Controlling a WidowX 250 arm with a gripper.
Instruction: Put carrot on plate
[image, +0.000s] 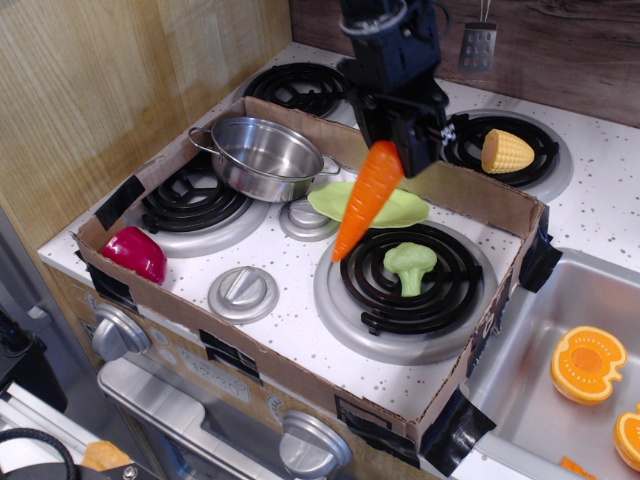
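My gripper (398, 148) is shut on the thick top end of the orange carrot (366, 200). The carrot hangs tilted in the air, tip pointing down and to the left, over the lime-green plate (402, 210). The plate lies inside the cardboard tray at the back edge of the front right burner. The carrot covers the middle of the plate. Its green stem cap is hidden by my fingers.
A steel pot (262, 158) sits left of the plate. A green broccoli (409, 264) lies on the front right burner. A red pepper (134, 254) is at the tray's left corner. A corn cob (507, 152) lies on the back right burner. Orange fruit halves (587, 364) lie in the sink.
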